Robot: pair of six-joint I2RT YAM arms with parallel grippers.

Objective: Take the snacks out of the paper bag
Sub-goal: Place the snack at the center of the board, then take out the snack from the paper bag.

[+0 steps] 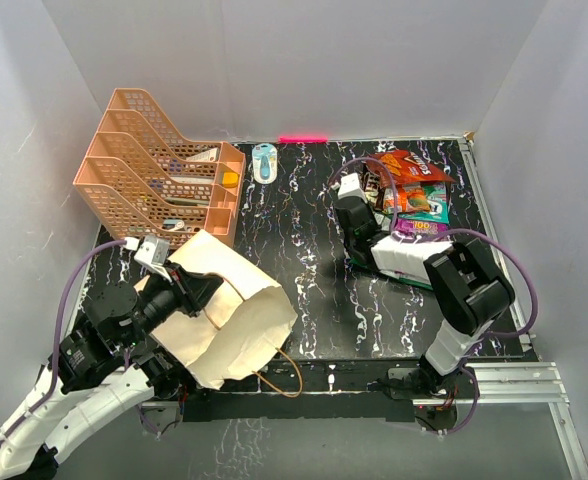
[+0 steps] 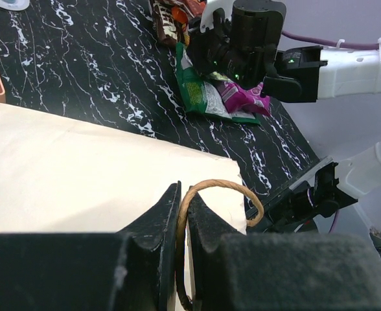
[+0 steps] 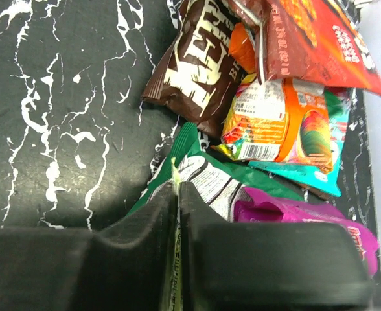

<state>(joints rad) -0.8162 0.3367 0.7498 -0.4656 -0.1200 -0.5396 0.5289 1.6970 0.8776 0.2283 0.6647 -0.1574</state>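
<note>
Left gripper pinched shut on the cord handle, paper bag lying front left, right gripper clamped tight on a green packet, snacks heaped far right.

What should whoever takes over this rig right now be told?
Left claw: shut on the cord handle of the paper bag, which lies at the near left.
Right claw: shut on the green packet by its edge, beside the snack pile on the right.
Done: several snacks are out.
Left: release the packet. The bag's inside is hidden, so check it.
</note>
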